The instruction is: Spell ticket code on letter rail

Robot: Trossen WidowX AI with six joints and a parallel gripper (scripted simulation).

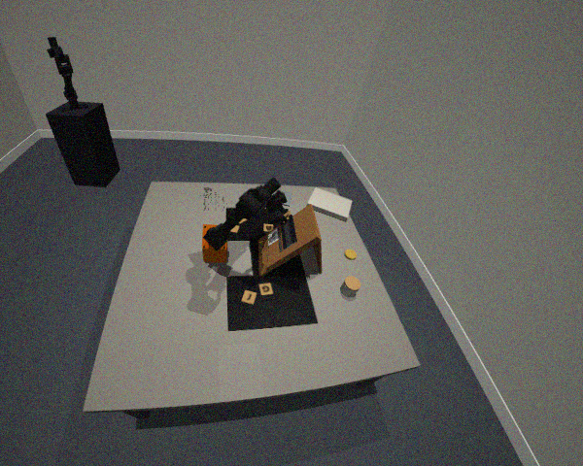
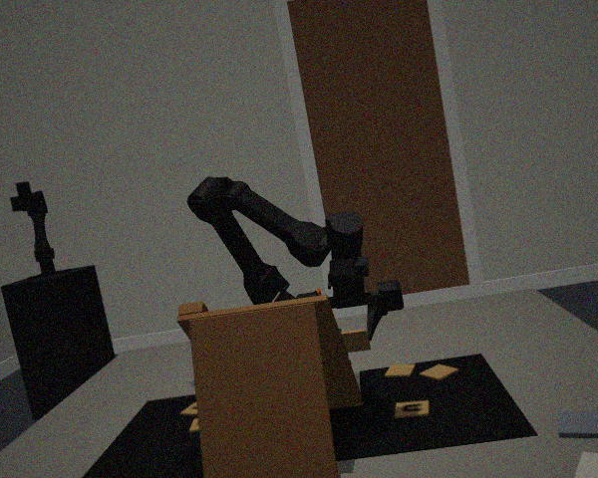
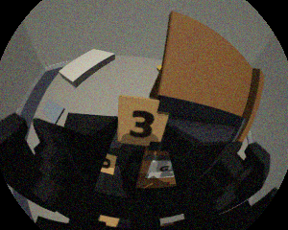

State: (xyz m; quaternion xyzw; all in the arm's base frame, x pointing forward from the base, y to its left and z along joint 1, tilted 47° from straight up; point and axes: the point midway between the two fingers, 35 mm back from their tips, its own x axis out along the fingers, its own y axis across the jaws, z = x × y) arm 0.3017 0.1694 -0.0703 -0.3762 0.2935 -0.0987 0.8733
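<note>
My gripper (image 2: 354, 334) (image 3: 142, 123) is shut on a wooden tile marked 3 (image 2: 357, 342) (image 3: 131, 112), held above the mat beside the open end of the rail. The dark rail (image 1: 288, 236) (image 3: 202, 109) lies across the sloping wooden board (image 1: 309, 225) (image 2: 260, 380) (image 3: 206, 62); I see no tile in its visible part. The ticket (image 1: 273, 237) (image 3: 159, 170) is on the board's lower face, its code too blurred to read fully. Tiles marked G (image 1: 265, 288) and I (image 1: 249, 297) lie on the near mat. Another lettered tile (image 1: 267, 227) (image 2: 412, 408) and two more tiles (image 2: 400, 370) (image 2: 440, 371) lie on the far mat.
An orange block (image 1: 215, 252) stands by the arm's base. A white box (image 1: 330, 203) (image 3: 86, 66) and a flat blue thing (image 2: 588, 423) (image 3: 52, 111) lie beyond the far mat. Behind the board are a yellow disc (image 1: 351, 253) and a tan cylinder (image 1: 352, 283).
</note>
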